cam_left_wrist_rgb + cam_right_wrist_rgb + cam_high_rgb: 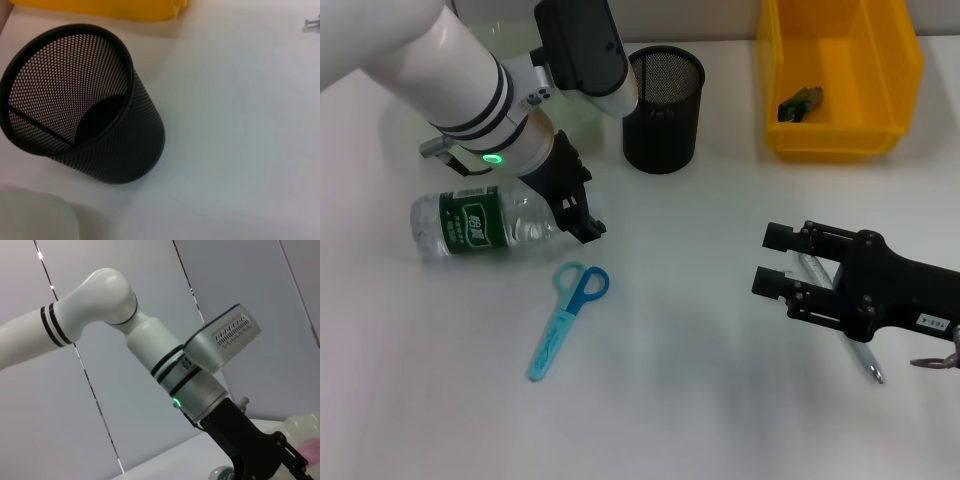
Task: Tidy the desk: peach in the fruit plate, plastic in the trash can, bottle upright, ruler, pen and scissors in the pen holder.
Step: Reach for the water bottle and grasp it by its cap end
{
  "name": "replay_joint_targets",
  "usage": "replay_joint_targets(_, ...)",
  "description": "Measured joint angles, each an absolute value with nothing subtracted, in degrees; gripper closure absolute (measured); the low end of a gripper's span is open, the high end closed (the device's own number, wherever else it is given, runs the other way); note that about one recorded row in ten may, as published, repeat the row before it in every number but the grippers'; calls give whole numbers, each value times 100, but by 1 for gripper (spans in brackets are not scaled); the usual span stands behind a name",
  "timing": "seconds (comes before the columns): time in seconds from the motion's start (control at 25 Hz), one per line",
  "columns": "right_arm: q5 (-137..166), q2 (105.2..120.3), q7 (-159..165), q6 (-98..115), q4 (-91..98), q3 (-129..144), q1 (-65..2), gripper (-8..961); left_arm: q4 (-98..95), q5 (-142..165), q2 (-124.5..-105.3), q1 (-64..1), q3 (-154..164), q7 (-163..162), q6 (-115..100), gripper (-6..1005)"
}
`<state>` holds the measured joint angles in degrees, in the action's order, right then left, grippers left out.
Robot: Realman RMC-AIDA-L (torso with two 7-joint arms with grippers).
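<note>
Your left gripper (582, 215) sits at the neck end of the lying bottle (485, 225); whether its fingers have closed on it you cannot tell. Grip the neck firmly, then swing the base down toward nine o'clock, clear of the scissors (568, 318) at six. The arm reaches in steeply from eleven o'clock. Your right gripper (778, 263), fingers wide, hovers over the pen (867, 358).
</note>
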<state>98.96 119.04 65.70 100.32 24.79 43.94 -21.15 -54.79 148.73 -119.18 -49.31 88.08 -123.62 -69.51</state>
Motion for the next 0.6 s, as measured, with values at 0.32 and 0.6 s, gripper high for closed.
replay_joint_targets(0.32,9888,11909,6574,10027,2403,4394,-2193,317,-5328,15025,-11918,-4985,9010,-12458,-6807,287)
replay_joint_targets(0.6,9862,11909,6580,10027,2389,4380,-2208,317,-5286,15035,-11918,-5000,9083,-12495,-6658,288)
